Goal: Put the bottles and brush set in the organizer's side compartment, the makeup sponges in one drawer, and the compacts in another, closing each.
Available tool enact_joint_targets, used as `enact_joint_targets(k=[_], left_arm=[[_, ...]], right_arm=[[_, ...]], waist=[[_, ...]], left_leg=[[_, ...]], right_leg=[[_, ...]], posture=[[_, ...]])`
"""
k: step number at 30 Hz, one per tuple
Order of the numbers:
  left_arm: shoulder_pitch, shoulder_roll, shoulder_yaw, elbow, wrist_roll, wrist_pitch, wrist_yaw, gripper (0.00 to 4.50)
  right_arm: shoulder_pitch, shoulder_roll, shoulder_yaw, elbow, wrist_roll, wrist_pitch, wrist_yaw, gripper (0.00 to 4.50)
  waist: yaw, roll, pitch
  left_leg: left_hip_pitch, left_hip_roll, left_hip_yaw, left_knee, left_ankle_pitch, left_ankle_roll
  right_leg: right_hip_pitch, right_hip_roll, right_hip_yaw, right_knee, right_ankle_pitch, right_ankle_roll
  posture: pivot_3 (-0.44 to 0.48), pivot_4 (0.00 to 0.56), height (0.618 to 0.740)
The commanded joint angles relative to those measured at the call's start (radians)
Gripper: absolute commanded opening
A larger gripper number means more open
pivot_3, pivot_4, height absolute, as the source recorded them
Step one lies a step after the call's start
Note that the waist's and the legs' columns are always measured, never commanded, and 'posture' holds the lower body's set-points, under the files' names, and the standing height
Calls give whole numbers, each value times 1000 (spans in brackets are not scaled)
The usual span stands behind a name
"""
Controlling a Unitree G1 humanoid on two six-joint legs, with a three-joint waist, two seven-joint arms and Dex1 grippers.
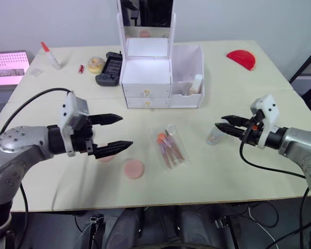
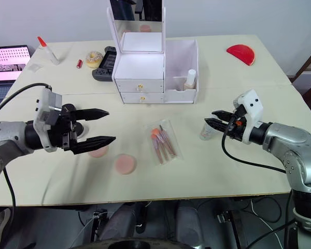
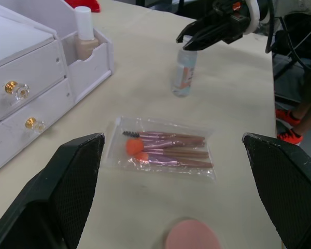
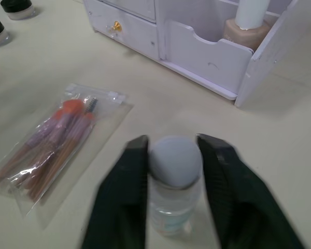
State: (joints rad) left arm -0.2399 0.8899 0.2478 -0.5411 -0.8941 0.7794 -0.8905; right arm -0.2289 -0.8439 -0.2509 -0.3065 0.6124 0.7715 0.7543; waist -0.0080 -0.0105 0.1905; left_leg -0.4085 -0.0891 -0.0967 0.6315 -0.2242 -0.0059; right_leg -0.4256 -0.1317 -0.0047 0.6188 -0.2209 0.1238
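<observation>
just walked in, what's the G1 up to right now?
Sorting cosmetics into the organizer. The beige bottle already stands in the side compartment. The right gripper has its fingers around the clear bottle's cap on the table. The left gripper hovers open; the brush set and pink sponges still lie on the table.

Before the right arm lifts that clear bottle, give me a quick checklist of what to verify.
1. Right end effector straddles the clear bottle at its cap: ok.
2. Fingers clamped on the cap: cannot tell; a finger stands on either side, contact unclear.
3. Clear bottle upright on the table: ok.
4. Side compartment has room beside the beige bottle: ok.
5. Brush set lies clear of the bottle: ok.
6. Left end effector open, away from the organizer: ok.
</observation>
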Motion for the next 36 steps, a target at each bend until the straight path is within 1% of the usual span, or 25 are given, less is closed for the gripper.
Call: enact_joint_targets(k=[1, 10, 12, 16, 18, 21, 24, 26, 28, 30, 33, 36], left_arm=[[-11, 4, 6, -10, -3, -11, 0, 4500], [-10, 8, 16, -11, -12, -5, 2, 4500], [-11, 7, 18, -10, -15, -3, 4, 4500], [-10, 11, 25, 7, -7, -7, 4, 4500], [-13, 11, 28, 17, -1, -11, 8, 4500], [-20, 9, 26, 34, 6, -18, 8, 4500], [-29, -1, 19, 45, 11, -24, 10, 4500], [-34, -8, 10, 50, 18, -29, 10, 4500], [-35, -15, 6, 51, 23, -33, 12, 4500], [-39, -23, 10, 48, 22, -36, 16, 4500], [-37, -26, 21, 37, 17, -36, 21, 4500], [-30, -22, 39, 21, 6, -33, 30, 4500]], right_arm=[[4, 3, -25, -29, 12, -3, -2, 681], [7, -4, -30, -36, 14, -8, 5, 681], [-9, -7, -32, -44, 20, -5, 4, 681], [-102, -1, -48, -45, 62, 30, -16, 681], [-181, -7, -34, -31, 75, 55, -27, 681], [-353, 4, 25, 41, 55, 111, -68, 681], [-539, 50, 94, 144, 25, 146, -102, 681], [-663, 101, 145, 246, -18, 139, -120, 681], [-743, 138, 186, 330, -61, 119, -124, 681], [-824, 182, 250, 458, -140, 62, -125, 681], [-888, 225, 301, 590, -214, -6, -112, 681], [-937, 268, 324, 714, -269, -73, -100, 681]], waist=[[0, 0, 0], [0, 0, 0], [0, 0, 0], [-4, 0, 0], [-5, 0, 0], [-3, 0, 0], [-5, 0, 0], [-7, 0, 0], [-6, 0, 0], [-6, 0, 0], [-4, 0, 0], [-6, 0, 0]], left_leg=[[0, 0, 0, 0, 0, 0], [0, 0, 0, 0, 0, 0], [0, 0, 0, 0, 0, 0], [0, 0, 0, 0, 0, 0], [0, 0, 0, 0, 0, 0], [0, 0, 0, 0, 0, 0], [0, 0, 1, 0, 0, 0], [0, 0, 1, 0, 0, 0], [0, 0, 1, -1, 0, 0], [0, 0, 1, -1, 0, 0], [0, 0, 2, 0, 0, 0], [0, 0, 3, 0, 0, 0]], right_leg=[[0, 0, 0, 0, 0, 0], [0, 0, 0, 0, 0, 0], [0, 0, 0, 0, 0, 0], [0, 0, 0, 0, 0, 0], [0, 0, 0, 0, 0, 0], [0, 1, 0, 0, 0, 0], [0, 0, 0, 0, 0, -1], [-1, 1, 0, 0, 1, -1], [-2, 1, 1, 0, 1, 0], [-2, 1, 1, 0, 2, 1], [-2, 1, 1, 0, 2, 1], [-2, 1, 1, 0, 3, 2]], posture=[[0, 150, 738], [0, 150, 738], [0, 150, 738], [0, 150, 738], [0, 150, 738], [0, 150, 738], [0, 150, 738], [0, 150, 738], [0, 150, 738], [0, 150, 738], [0, 150, 738], [0, 150, 738]])
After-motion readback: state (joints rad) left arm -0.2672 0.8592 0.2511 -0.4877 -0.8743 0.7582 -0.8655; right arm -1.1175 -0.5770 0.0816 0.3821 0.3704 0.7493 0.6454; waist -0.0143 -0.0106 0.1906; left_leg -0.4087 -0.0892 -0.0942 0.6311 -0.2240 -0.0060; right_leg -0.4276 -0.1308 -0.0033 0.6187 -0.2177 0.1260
